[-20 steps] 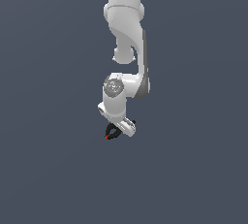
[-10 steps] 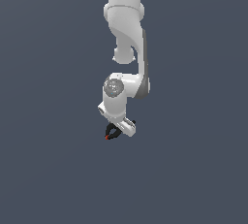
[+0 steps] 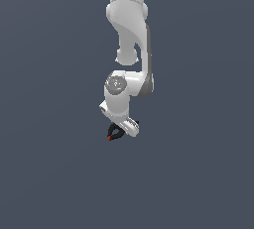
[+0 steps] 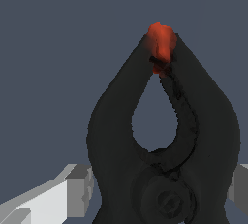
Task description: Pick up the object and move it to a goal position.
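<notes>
pickup: we judge it done | hand: gripper [image 3: 120,128] clenched around the clamp [image 3: 114,134], fingers [image 4: 72,189] pressing both its sides | place: clamp under the arm [image 3: 130,34], red tip [image 4: 161,41] pointing to the exterior view's left | left: carry to goal, which we cannot see

The black spring clamp [image 4: 193,136] fills most of the wrist view, its two dark arms converging on a red-orange tip [image 4: 161,43] and enclosing a teardrop-shaped opening. A round pivot is visible at the clamp's base. One pale grey finger [image 4: 53,201] of the gripper [image 4: 160,194] sits against each side of the clamp. The backdrop is uniform slate grey.
</notes>
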You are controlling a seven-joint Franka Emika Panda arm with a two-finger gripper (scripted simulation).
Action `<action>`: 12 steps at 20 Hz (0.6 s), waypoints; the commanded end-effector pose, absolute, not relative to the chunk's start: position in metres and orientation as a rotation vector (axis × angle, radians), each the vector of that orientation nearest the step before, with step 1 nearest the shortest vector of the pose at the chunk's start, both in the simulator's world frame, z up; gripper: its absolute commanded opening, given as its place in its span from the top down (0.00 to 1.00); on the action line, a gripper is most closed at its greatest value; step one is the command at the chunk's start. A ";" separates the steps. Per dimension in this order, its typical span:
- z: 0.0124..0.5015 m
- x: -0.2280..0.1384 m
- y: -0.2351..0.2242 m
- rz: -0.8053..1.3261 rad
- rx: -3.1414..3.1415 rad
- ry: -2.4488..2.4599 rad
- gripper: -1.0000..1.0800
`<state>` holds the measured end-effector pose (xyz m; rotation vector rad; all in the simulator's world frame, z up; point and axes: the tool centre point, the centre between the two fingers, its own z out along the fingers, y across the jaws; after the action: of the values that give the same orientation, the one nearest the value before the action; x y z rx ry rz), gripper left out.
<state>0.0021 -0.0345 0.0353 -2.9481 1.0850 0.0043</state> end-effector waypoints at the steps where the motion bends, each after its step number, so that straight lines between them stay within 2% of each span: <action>1: 0.047 0.000 -0.035 0.000 -2.947 1.085 1.00; 12: 0.130 -0.028 -0.038 0.001 -2.945 1.086 1.00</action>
<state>-0.0235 -0.0374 0.1151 -2.9465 1.0858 0.0047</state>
